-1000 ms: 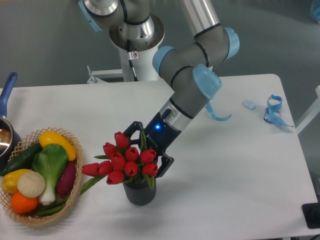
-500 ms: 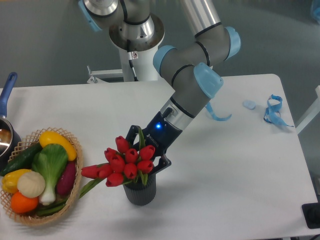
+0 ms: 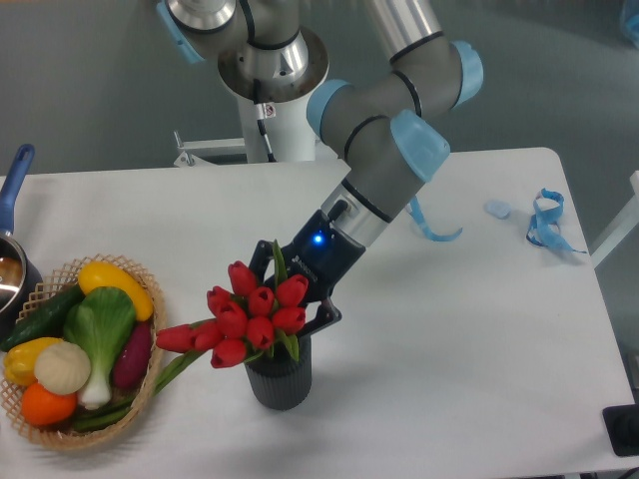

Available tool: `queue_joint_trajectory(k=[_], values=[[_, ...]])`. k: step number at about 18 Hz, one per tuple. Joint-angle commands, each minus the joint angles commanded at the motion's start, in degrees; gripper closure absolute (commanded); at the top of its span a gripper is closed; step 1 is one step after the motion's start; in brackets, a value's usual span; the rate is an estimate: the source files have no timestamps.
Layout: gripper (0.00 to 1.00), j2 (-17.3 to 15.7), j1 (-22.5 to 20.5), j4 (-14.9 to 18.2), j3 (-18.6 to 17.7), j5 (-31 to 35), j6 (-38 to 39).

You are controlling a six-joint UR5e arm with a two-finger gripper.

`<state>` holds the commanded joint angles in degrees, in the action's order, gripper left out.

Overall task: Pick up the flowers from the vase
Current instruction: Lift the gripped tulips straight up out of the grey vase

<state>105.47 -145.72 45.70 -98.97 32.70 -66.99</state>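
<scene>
The flowers [image 3: 248, 317], a bunch of red tulip buds with green stems and leaves, stand with their stems in the vase [image 3: 279, 380], a dark grey ribbed cylinder near the table's front middle. One bud and a long leaf hang left towards the basket. My gripper [image 3: 293, 290] reaches in from the upper right. Its dark fingers [image 3: 325, 316] sit on either side of the bunch just above the vase rim, closed on the stems. The fingertips are partly hidden behind the buds.
A wicker basket [image 3: 146, 384] of colourful vegetables stands at the front left, close to the hanging leaf. A pot with a blue handle [image 3: 14, 180] is at the far left edge. A blue strap [image 3: 544, 219] and a small pale object [image 3: 497, 209] lie at the right.
The fingers have closed in on the bunch from a wide stance. The gripper and the flowers have since risen slightly. The vase has stayed in place.
</scene>
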Motion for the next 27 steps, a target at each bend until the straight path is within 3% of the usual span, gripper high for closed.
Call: queue_joint_trajectory(k=[14,24,27], values=[[0.52,-2.5,0.2,0.1,9.1,-0.1,15.0],[0.52,-4.9,-0.4,0.2,13.6,-1.8,24.4],[0.52,-4.9,-3.1,0.3,13.5,-1.8,24.5]])
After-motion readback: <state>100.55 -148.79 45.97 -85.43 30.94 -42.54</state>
